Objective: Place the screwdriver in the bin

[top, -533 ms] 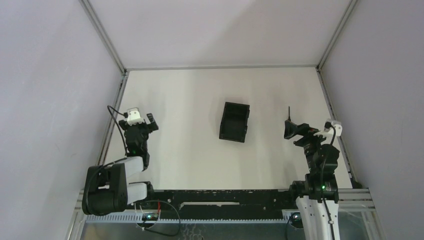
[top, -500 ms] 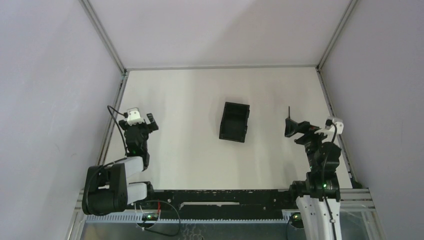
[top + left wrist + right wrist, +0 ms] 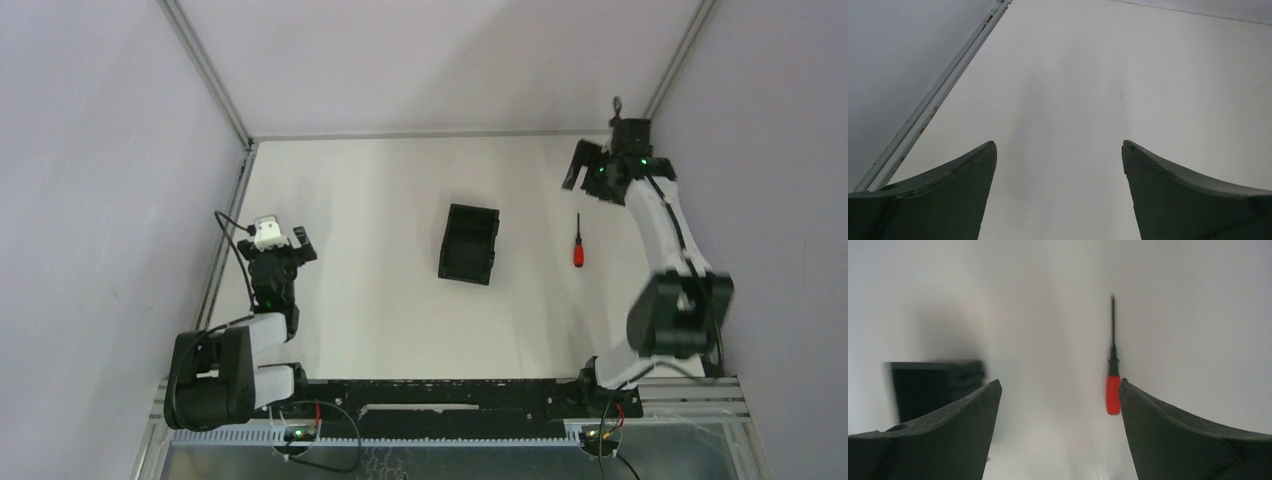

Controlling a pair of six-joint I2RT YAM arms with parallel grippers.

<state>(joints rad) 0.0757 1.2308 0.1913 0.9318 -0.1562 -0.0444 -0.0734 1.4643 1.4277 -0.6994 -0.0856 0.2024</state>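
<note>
The table (image 3: 380, 200) carries the bin (image 3: 469, 243) at its centre. The right gripper (image 3: 1058, 390) hangs near the far right corner, jaws spread wide, empty. The left gripper (image 3: 1058, 150), jaws likewise spread, holds nothing. The screwdriver (image 3: 578, 244) lies flat on the table, right of the bin and apart from it.

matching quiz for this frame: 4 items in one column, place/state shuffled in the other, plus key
Column 1
1. screwdriver
2. bin
3. left gripper
4. right gripper

Column 2
A. black, around the middle of the table
B. open, out by the far right corner
C. red handle, lying flat to the right of the bin
D. open, near the left edge

Pairs: 1-C, 2-A, 3-D, 4-B
</note>
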